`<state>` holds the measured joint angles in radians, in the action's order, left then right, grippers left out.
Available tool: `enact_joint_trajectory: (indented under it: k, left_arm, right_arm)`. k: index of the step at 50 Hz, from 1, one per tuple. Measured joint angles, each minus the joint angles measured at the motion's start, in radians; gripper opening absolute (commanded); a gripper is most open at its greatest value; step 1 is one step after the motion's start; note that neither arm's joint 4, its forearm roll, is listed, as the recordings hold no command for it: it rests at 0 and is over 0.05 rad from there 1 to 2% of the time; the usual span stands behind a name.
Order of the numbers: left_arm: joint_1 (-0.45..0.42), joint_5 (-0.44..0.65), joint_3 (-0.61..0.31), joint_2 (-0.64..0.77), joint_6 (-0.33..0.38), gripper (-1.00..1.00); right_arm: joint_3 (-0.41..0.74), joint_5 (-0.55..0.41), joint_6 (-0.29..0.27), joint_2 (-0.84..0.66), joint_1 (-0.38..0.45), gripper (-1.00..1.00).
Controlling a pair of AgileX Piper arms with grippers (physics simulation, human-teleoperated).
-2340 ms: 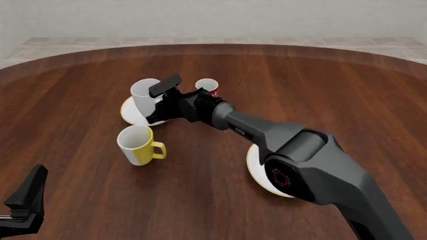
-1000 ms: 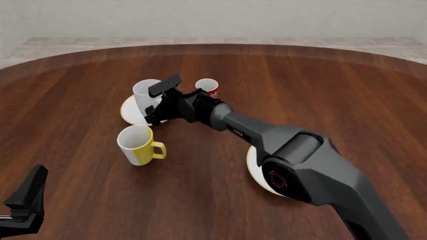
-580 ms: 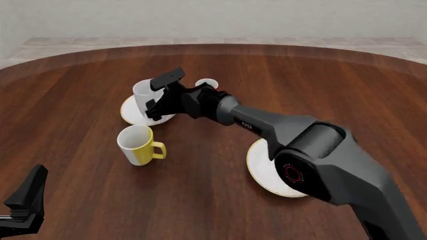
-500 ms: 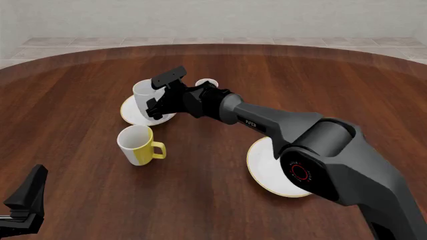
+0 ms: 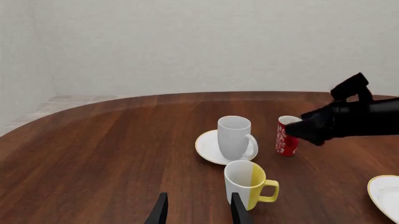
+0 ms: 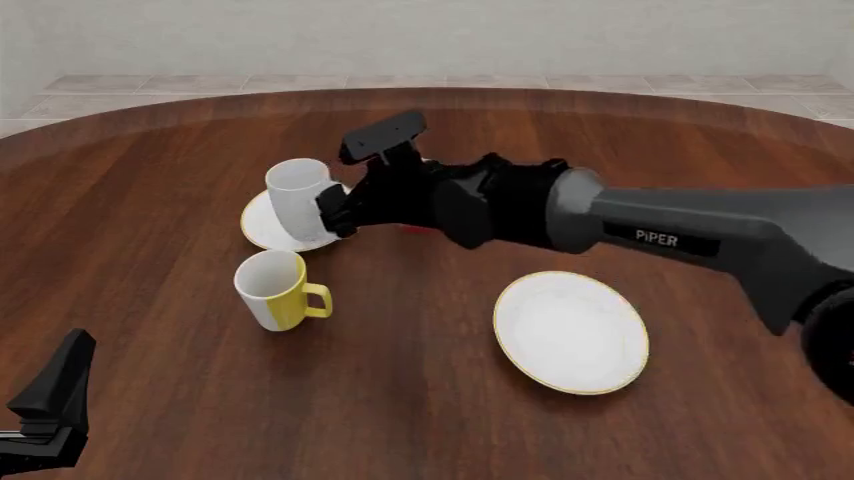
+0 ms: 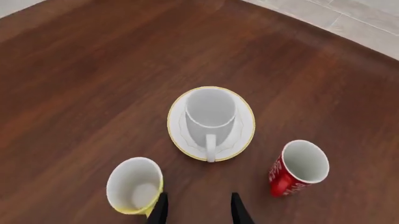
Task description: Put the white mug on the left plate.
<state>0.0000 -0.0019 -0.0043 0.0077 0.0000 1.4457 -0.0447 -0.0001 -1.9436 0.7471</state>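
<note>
One step left: retreat, judged.
Mug point(image 7: 210, 114): upright on small plate point(image 7: 177, 133).
Right gripper point(image 7: 197, 211): spread, empty, above mug.
Left gripper point(image 5: 198, 214): spread, idle.

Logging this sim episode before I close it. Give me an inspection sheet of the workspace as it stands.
Surface: dark wooden table, round-edged.
Job's things: white mug stands upright on the left plate, handle free.
Clutter: yellow-and-white mug, red cup, larger plate.
Grippers: right tool open, above and clear of the mug; left tool open, empty.
Cables: nothing seen.
Surroundings: pale wall, tiled floor.
</note>
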Motion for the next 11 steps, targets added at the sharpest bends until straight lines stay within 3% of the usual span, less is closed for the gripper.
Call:
enact_joint_trajectory:
  k: [11]
  left_arm:
    - [0.000,0.000,0.000,0.000,0.000,1.00]
  right_arm:
    - [-0.313,0.069,-0.005,0.314,0.014,1.00]
